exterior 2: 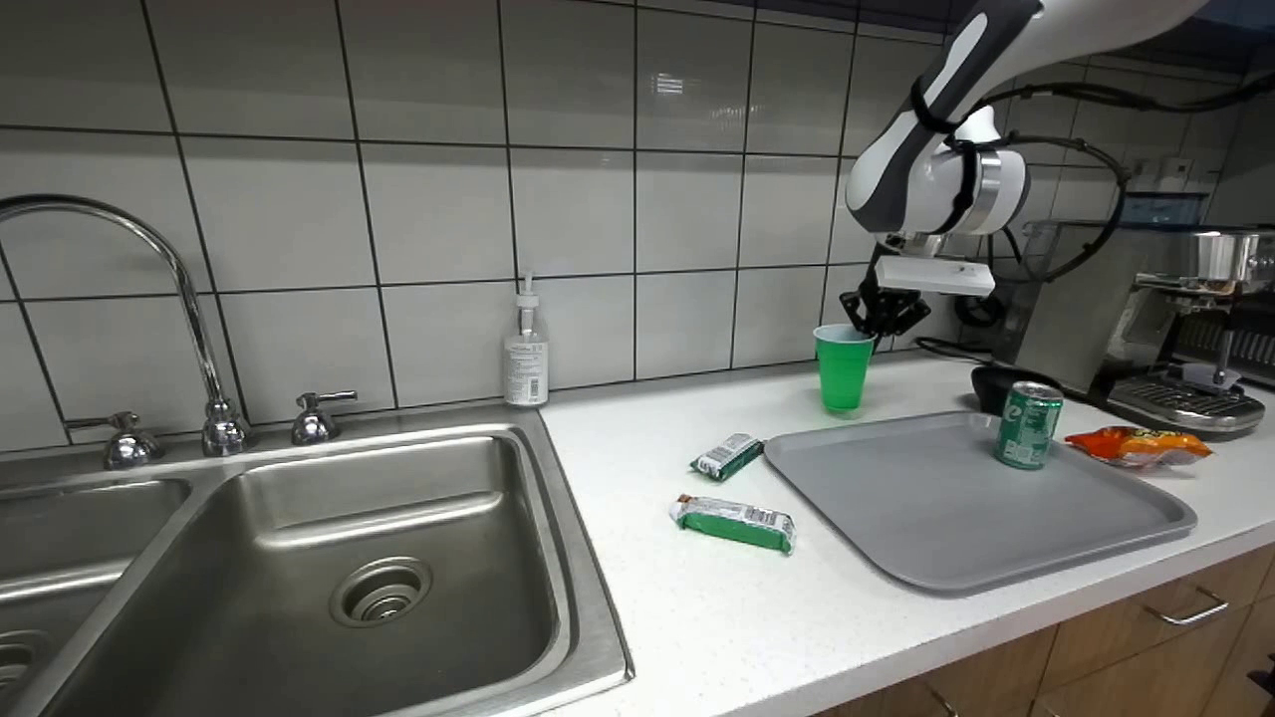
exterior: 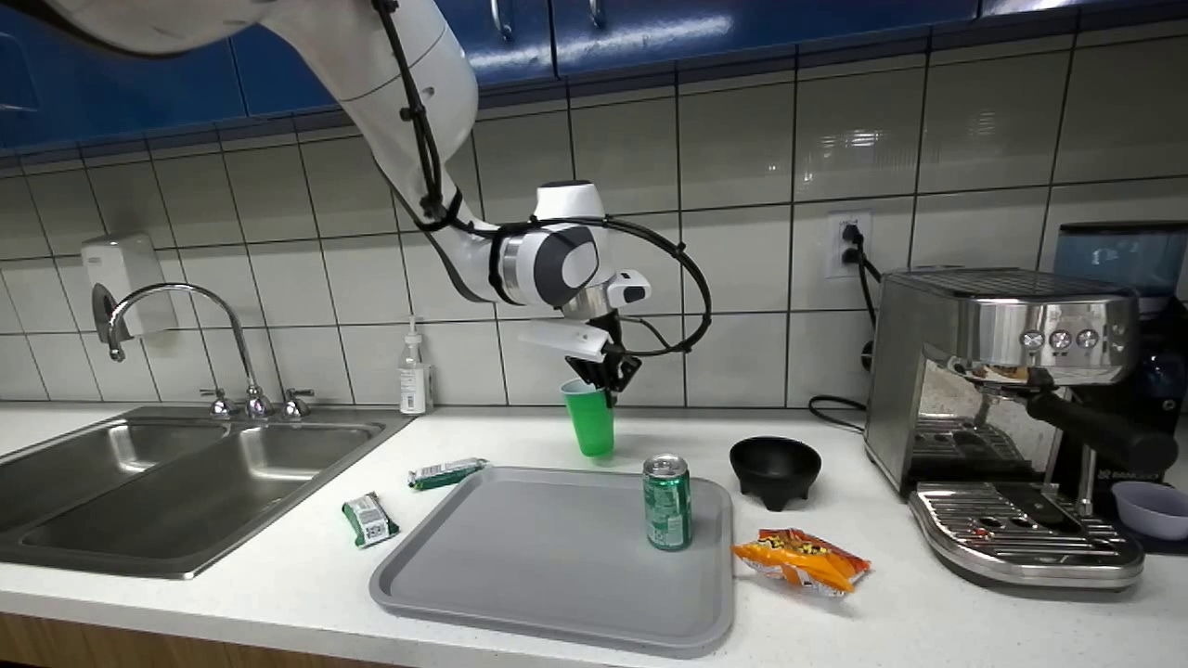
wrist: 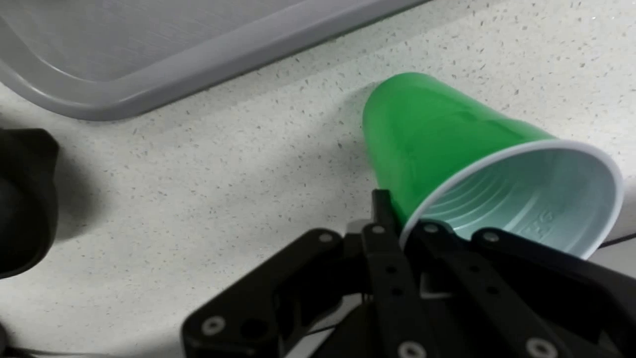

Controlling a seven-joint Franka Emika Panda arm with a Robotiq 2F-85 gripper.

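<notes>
A green plastic cup with a pale inside [wrist: 437,124] fills the right of the wrist view, its mouth toward the camera. My gripper [wrist: 401,226] is shut on the cup's wall at the rim. One black finger [wrist: 381,204] lies along the outside, while the other reaches inside, its tip hidden. In both exterior views the cup [exterior: 591,422] [exterior 2: 843,373] is near the backsplash behind the tray, and the gripper [exterior: 610,394] pinches its side. It leans slightly in an exterior view. Whether its base touches the counter, I cannot tell.
The grey tray [exterior: 557,557] bears a green can [exterior: 667,501]. Right of it are a black bowl [exterior: 775,467], an orange snack bag [exterior: 803,559] and a coffee machine [exterior: 1012,408]. Two green-wrapped bars [exterior 2: 735,523] lie between tray and sink [exterior 2: 398,538]. A bottle [exterior 2: 526,349] stands behind.
</notes>
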